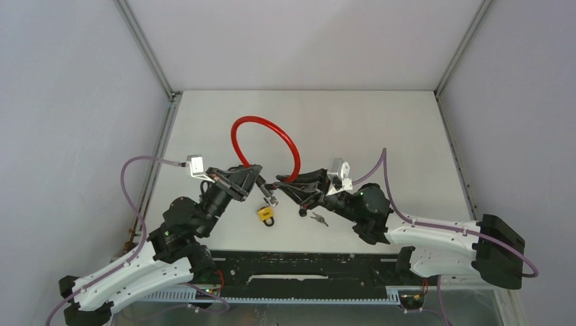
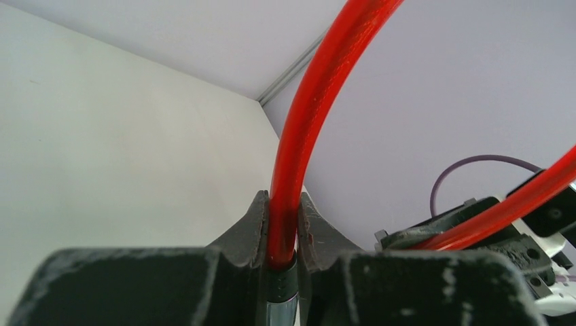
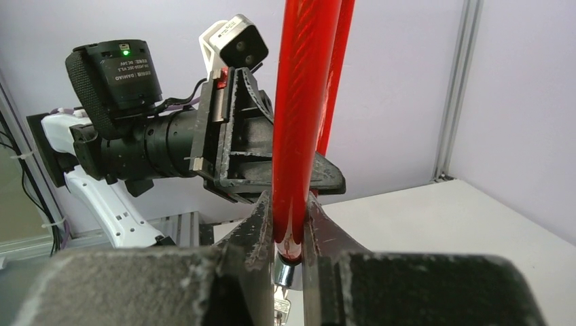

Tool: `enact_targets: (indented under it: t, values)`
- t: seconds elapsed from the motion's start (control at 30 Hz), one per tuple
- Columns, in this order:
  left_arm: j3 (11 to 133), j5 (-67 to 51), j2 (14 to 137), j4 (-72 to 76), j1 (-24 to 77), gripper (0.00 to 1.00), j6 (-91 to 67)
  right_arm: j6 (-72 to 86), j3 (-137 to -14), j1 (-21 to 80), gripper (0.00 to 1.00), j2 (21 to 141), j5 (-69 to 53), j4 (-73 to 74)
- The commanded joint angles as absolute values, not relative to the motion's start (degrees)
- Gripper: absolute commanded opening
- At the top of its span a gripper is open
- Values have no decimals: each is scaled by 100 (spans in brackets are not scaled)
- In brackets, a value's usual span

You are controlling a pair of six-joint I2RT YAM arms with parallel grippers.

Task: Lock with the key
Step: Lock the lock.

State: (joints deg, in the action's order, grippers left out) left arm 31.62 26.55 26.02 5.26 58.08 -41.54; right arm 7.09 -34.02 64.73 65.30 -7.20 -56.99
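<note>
clenching the red cable [image 2: 318, 88] ends near the yellow padlock [image 1: 266, 215], left tool [image 2: 282, 231] and right tool [image 3: 291, 227] could lose the springy loop if either pinch slackens.

Top camera looks down from behind, across the whole table [image 1: 380, 136]; both wrist cameras sit in tight, all three sharing the red cable [image 1: 255, 119].

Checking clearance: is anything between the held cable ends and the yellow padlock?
Yes, the cable lock's metal end. Left gripper and right gripper each clamp an end of the red coated cable loop near the small yellow padlock; the metal keys lie apart, beside it.
</note>
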Motion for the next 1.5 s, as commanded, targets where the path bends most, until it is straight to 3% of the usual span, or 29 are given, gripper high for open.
enact_targets:
  t: [0.0,0.07,0.2,0.57,1.13,1.47]
  values:
    - [3146,2107,2616,1341,5897,0,-4503,495,-3551,6640,0,6905,-678,-5534]
    - [3139,2124,2581,1306,5897,0,-4479,474,-3551,6649,0,6880,-669,-5532]
    - [3058,2177,2470,1290,5897,0,-4460,352,-3551,6653,18,6590,-633,-5285]
    - [2960,2271,2320,1283,5897,0,-4408,88,-3546,6665,42,5762,-490,-4413]
    - [3032,1910,2384,1688,5897,0,-4237,1602,-2575,6526,44,5803,-578,-5255]
    - [3067,1822,2509,1778,5897,0,-4236,2140,-2549,6322,39,5995,-1026,-5625]
